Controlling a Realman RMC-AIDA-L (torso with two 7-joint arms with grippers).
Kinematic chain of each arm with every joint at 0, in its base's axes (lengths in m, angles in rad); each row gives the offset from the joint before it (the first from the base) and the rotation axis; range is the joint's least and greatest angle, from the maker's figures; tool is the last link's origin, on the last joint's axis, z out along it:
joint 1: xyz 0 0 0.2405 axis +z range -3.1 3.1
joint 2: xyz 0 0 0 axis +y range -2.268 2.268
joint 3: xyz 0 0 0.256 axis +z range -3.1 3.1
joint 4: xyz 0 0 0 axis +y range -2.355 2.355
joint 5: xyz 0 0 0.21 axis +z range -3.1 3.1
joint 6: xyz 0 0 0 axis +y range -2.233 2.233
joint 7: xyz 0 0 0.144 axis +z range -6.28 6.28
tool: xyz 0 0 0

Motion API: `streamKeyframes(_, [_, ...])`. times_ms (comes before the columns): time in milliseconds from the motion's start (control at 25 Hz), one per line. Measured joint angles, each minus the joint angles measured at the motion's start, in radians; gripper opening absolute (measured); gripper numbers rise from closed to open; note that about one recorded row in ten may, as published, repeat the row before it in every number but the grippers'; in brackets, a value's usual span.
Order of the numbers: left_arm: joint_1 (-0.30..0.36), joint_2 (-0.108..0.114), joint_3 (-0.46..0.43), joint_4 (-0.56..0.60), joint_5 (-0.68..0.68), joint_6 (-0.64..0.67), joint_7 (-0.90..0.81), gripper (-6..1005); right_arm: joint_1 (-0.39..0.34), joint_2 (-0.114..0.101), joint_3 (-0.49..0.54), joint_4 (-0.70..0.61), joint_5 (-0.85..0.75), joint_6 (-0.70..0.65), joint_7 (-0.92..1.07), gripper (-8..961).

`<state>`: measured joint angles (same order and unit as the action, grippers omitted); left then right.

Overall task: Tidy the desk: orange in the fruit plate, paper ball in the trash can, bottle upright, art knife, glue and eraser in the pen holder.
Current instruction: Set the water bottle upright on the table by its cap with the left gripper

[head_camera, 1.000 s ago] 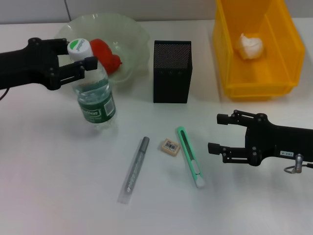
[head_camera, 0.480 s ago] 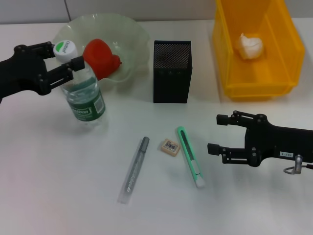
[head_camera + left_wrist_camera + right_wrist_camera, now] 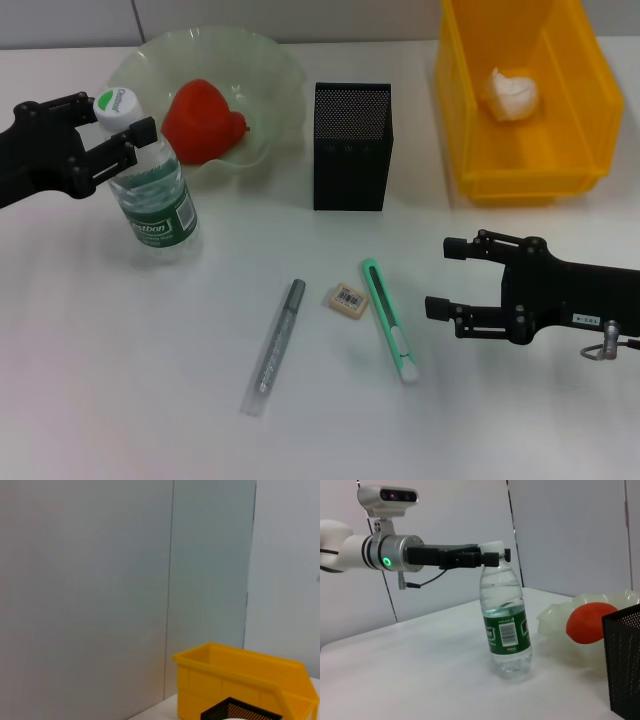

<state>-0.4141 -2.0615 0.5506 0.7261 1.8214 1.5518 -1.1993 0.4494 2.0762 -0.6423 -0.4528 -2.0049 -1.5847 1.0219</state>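
Left tool (image 3: 112, 140) clamped round neck of bottle (image 3: 150, 195), upright on worktop (image 3: 120, 360); green label partly legible, "...tbon". Right tool (image 3: 447, 276) open, empty.

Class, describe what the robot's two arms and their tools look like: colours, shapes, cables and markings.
Both tools, left tool and right tool, are matte black with slim two-finger frames. The right carries a small white label and a metal ring. The right wrist view shows the left arm's silver-white segments, green light ring and thin black cable.

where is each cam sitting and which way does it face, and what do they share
Head view: high, looking down on the desk; both arms show, left gripper at the bottle neck, right gripper low.
Left wrist view: faces wall, trash can; no fingers.
Right wrist view: low, faces bottle, left gripper.
Shared: bottle, orange.
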Motion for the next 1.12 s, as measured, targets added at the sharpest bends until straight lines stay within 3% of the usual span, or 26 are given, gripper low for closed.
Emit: streamKeyframes(1120, [0.004,-0.002,0.005,-0.054,-0.025,-0.056,0.081,444,-0.009,0.001,0.001,0.0,0.0,0.006,-0.002,817])
